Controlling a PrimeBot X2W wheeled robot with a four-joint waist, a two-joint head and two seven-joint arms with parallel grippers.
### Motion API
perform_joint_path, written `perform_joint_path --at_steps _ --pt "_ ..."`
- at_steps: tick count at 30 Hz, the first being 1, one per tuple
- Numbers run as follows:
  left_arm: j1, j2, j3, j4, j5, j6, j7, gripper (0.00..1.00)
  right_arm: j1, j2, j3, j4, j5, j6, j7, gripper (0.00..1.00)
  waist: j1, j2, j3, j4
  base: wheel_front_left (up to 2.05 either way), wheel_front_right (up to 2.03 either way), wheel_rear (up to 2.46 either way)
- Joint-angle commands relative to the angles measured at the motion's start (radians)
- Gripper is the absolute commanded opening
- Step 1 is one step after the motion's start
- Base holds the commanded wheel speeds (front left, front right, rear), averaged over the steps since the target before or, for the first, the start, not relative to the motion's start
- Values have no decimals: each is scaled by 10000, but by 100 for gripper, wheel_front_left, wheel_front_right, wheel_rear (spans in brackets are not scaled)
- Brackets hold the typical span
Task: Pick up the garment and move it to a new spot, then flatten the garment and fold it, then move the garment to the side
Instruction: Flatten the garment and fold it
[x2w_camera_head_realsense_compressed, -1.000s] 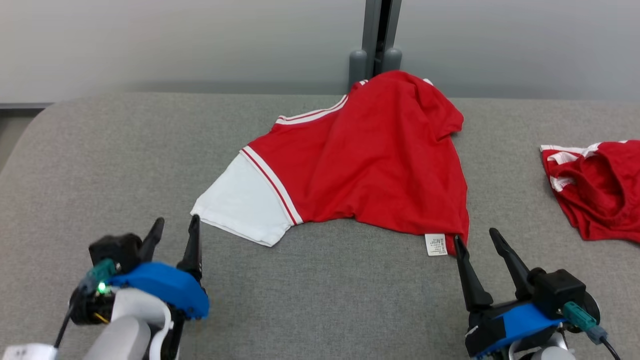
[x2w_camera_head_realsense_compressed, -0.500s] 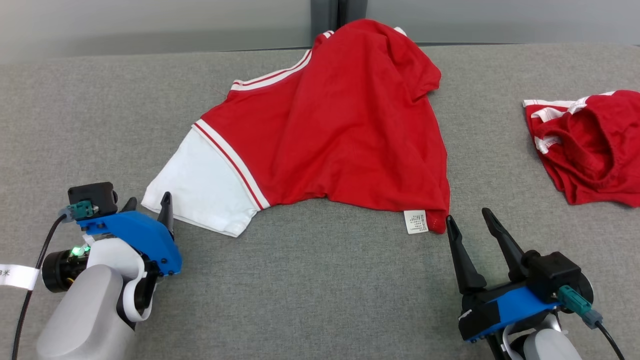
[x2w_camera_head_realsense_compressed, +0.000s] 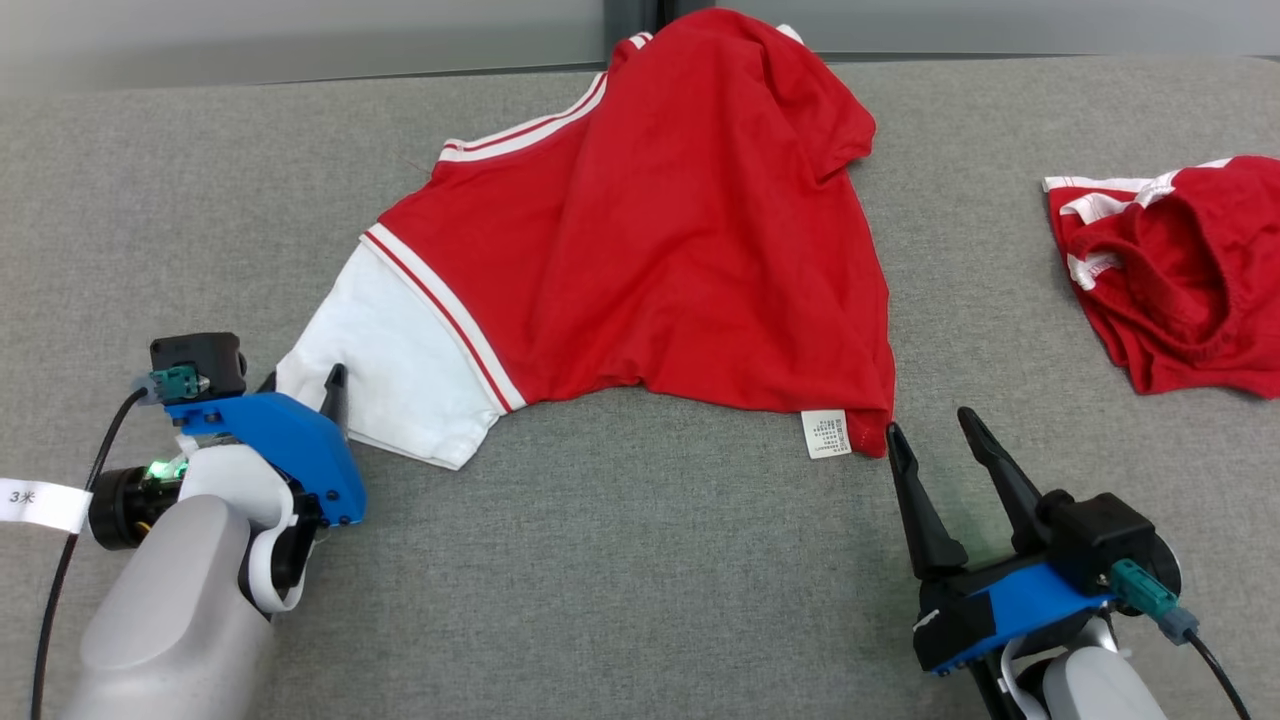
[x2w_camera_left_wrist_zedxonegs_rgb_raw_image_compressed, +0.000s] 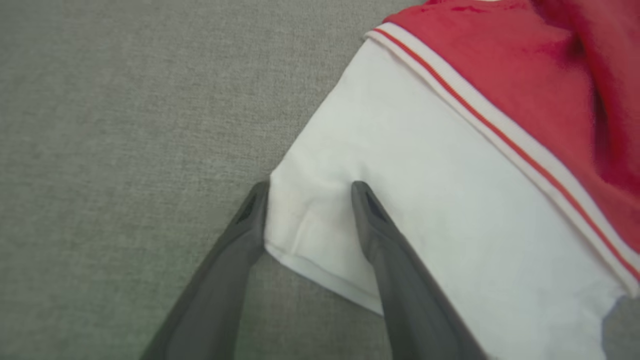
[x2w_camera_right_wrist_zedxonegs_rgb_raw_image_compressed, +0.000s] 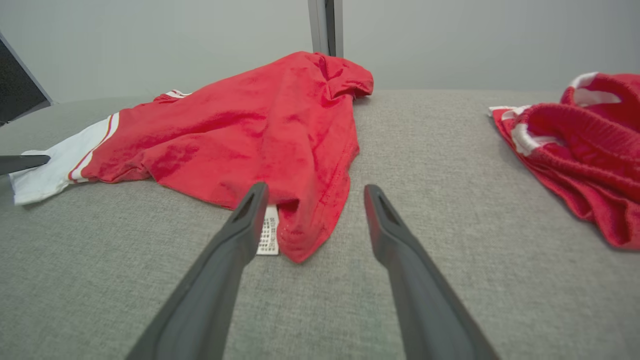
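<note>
Red cloth with a white sleeve: that's the garment (x2w_camera_head_realsense_compressed: 700, 230), lying rumpled and unfolded across the middle of the grey bench (x2w_camera_head_realsense_compressed: 620, 560), its top running up to the far edge. And here's the change! A second ago the left pincer (x2w_camera_head_realsense_compressed: 302, 385) sat just short of the white sleeve (x2w_camera_head_realsense_compressed: 390, 340); now it has pushed in, and the wrist view shows its two fingers straddling the sleeve's near corner, one at the edge, one over the cloth. Jaws are wide apart, nothing clenched yet. The head camera has dipped too, so the garment itself hasn't budged.

That, I'd say, sets up the first pick: close here and the sleeve corner is caught.

Over on the other side, the right pincer (x2w_camera_head_realsense_compressed: 928, 425) holds its station just short of the red hem corner by the care label (x2w_camera_head_realsense_compressed: 826, 433), released and gaping, not touching cloth.

Poses: the left forearm comes in low from the near left, fingers angled down onto the bench; the right arm reaches from the near right, fingers aimed at the hem. A second red garment (x2w_camera_head_realsense_compressed: 1180, 280) sits well apart, far right.
</note>
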Motion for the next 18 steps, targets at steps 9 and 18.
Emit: perform_joint_path --at_steps 9,18 --pt "337 92 -8 -653 141 -34 -935 0 -625 -1 -872 421 -172 1 879 100 0 -1 -6 284 0 0 0" --pt "823 583 455 -1968 224 633 -1662 0 -837 -2 -702 916 -453 1 1786 100 0 -1 -39 672 0 0 0"
